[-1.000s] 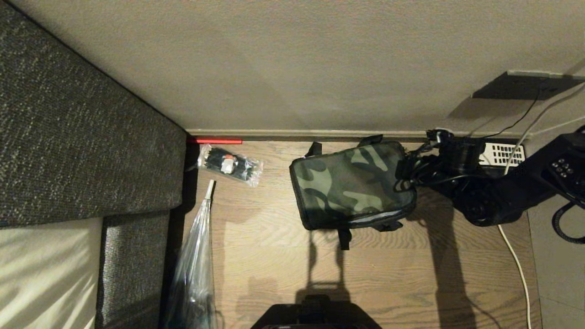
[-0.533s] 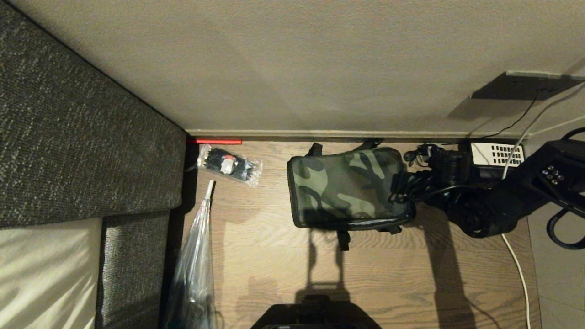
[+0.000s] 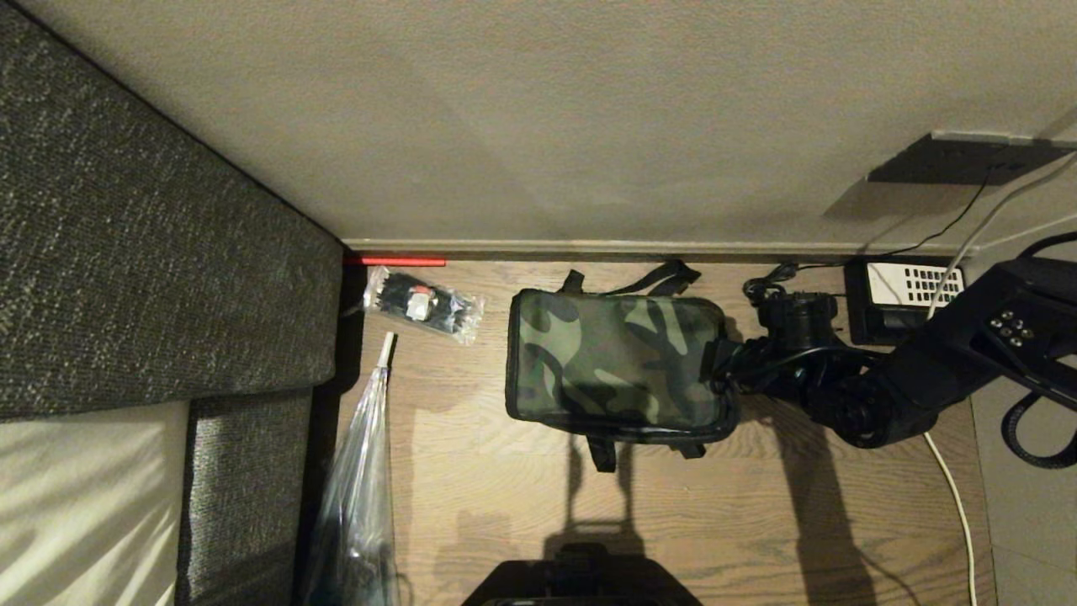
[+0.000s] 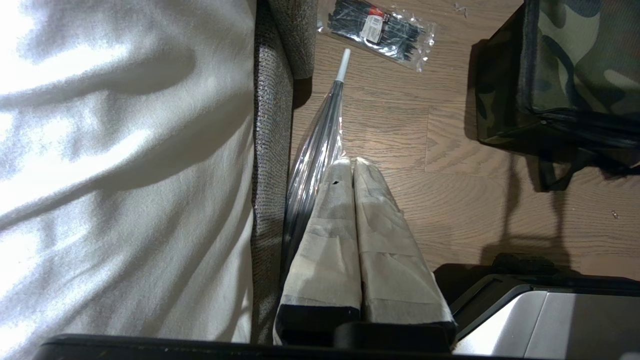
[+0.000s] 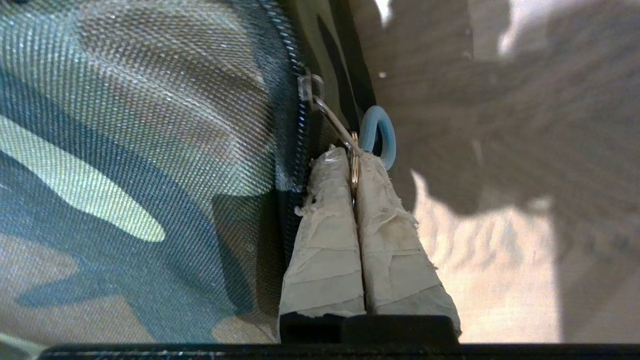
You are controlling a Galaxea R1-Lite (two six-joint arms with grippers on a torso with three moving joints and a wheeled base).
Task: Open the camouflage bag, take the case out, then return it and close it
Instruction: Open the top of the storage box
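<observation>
The camouflage bag (image 3: 614, 362) lies on the wooden floor near the wall, its lid down, with black straps sticking out at front and back. My right gripper (image 3: 722, 370) is at the bag's right edge, shut on the metal ring of the zipper pull (image 5: 354, 172); a blue loop (image 5: 384, 131) hangs from the same ring. The zipper line (image 5: 295, 60) runs along the camouflage fabric (image 5: 125, 150) beside the fingers. The case is hidden. My left gripper (image 4: 352, 162) hangs parked and shut above the floor, to the left of the bag (image 4: 575, 60).
A clear packet of black cable ties (image 3: 423, 313) lies left of the bag. A long clear plastic-wrapped item (image 3: 362, 488) rests against grey upholstered furniture (image 3: 151, 252). A black telephone (image 3: 904, 290) and a white cable (image 3: 951, 488) are at the right by the wall.
My right gripper has moved left, holding the pull. The bag has slid left and turned square to the wall, and my right arm has uncovered more of the telephone. The left arm has not moved.
</observation>
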